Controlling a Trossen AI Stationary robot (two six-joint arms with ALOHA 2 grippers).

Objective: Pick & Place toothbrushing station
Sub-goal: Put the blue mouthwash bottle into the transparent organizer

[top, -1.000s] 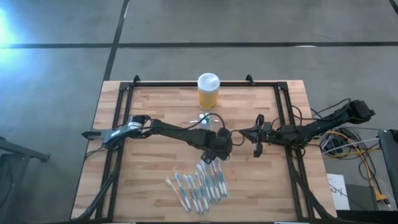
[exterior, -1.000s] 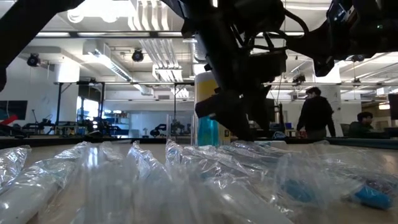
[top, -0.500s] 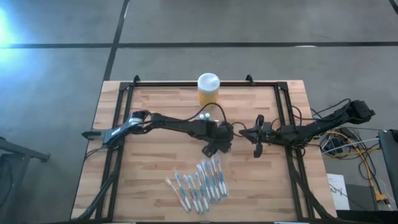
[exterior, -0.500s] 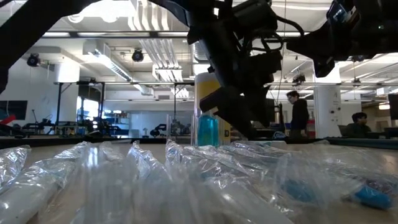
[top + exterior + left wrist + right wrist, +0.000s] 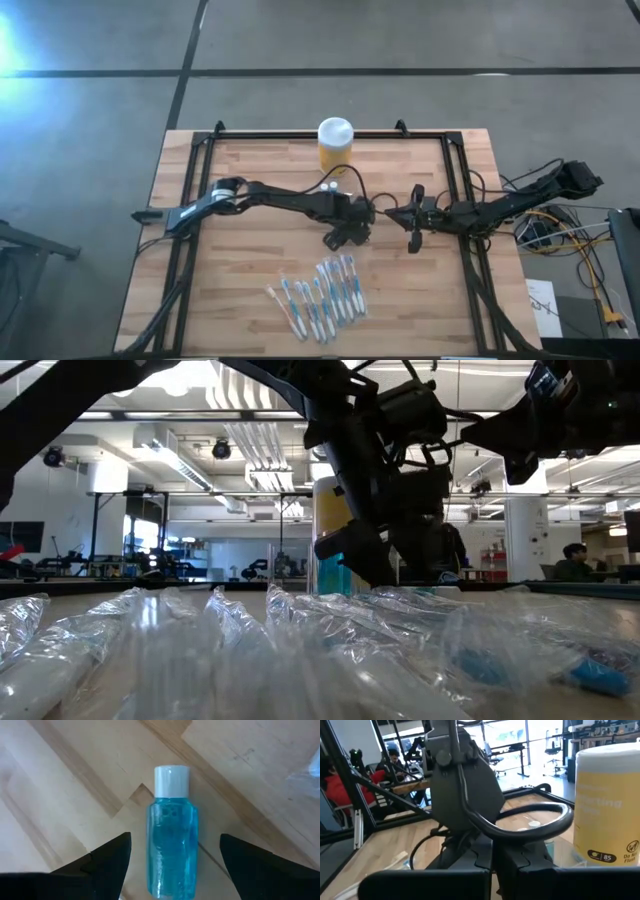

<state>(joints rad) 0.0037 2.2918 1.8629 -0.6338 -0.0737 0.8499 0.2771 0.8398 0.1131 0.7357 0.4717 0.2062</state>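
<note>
A butcher-block worktop [image 5: 250,270] in a black frame stands on a grey floor, with an open workshop behind it. The left tool [image 5: 338,238], at mid-worktop, has its fingers [image 5: 100,865] spread wide to either side of a small blue bottle [image 5: 171,832] with a white cap, and grips nothing. The right tool [image 5: 414,222] waits just beside it; it is closed. The task appears to be at an early stage, with nothing yet lifted. The toothbrushing station cannot be made out with certainty in any view. Wrapped toothbrushes [image 5: 318,297] lie near the front edge, and a yellow jar [image 5: 335,146] stands at the rear.
</note>
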